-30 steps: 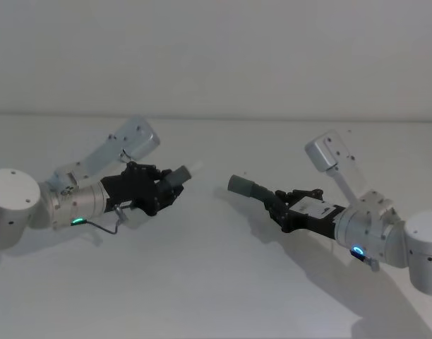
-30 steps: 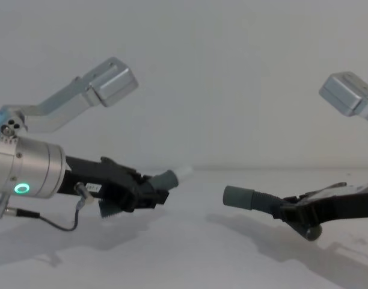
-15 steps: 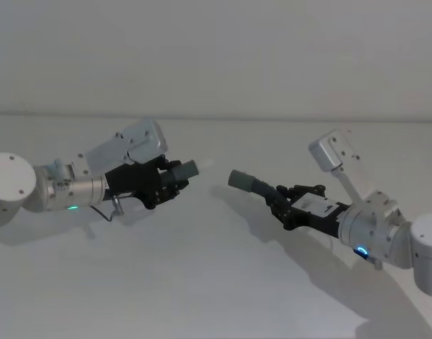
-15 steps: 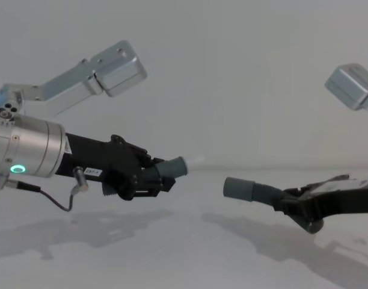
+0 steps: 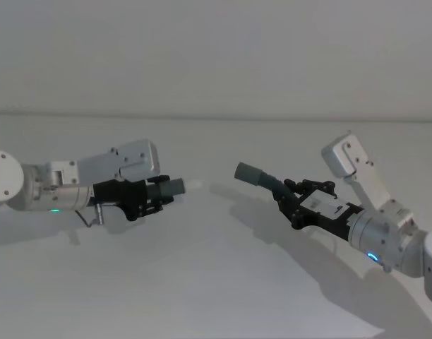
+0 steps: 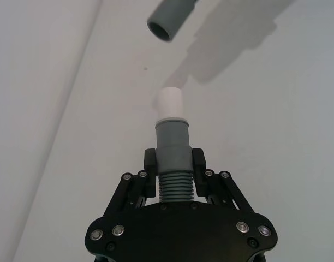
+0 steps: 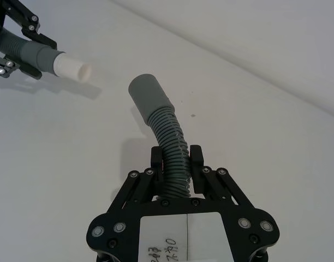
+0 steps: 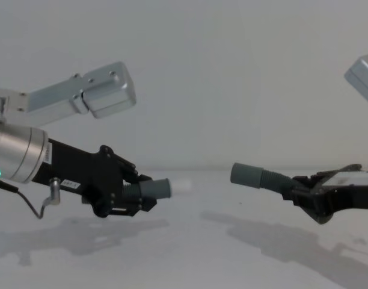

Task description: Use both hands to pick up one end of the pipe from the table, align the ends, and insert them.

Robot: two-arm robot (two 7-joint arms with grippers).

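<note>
My left gripper [image 5: 154, 195] [image 8: 134, 194] [image 6: 174, 166] is shut on the rear of the smooth cuff of a short straight grey pipe piece [image 5: 170, 188] [image 8: 154, 189] [image 6: 172, 158]; its smooth cuff carries a white tip [image 6: 170, 103] [image 7: 71, 68]. Both pieces are held above the white table [image 5: 202, 282]. My right gripper [image 5: 288, 201] [image 8: 304, 195] [image 7: 177, 164] is shut on the longer curved ribbed pipe piece [image 5: 269, 182] [image 8: 268, 179] [image 7: 170, 144]. Its grey cuff end [image 5: 248, 173] [image 8: 244, 174] [image 7: 148, 94] [image 6: 168, 21] faces the left piece across a gap, sitting a little higher.
The wrist camera housings [image 5: 128, 159] [image 5: 350, 161] stick up above each arm. Arm shadows fall on the table below. A pale wall [image 5: 216, 56] closes the far side.
The left gripper has pulled back leftward and levelled out with its pipe piece. The right gripper has shifted right and slightly up, so the gap between the cuffs has widened.
</note>
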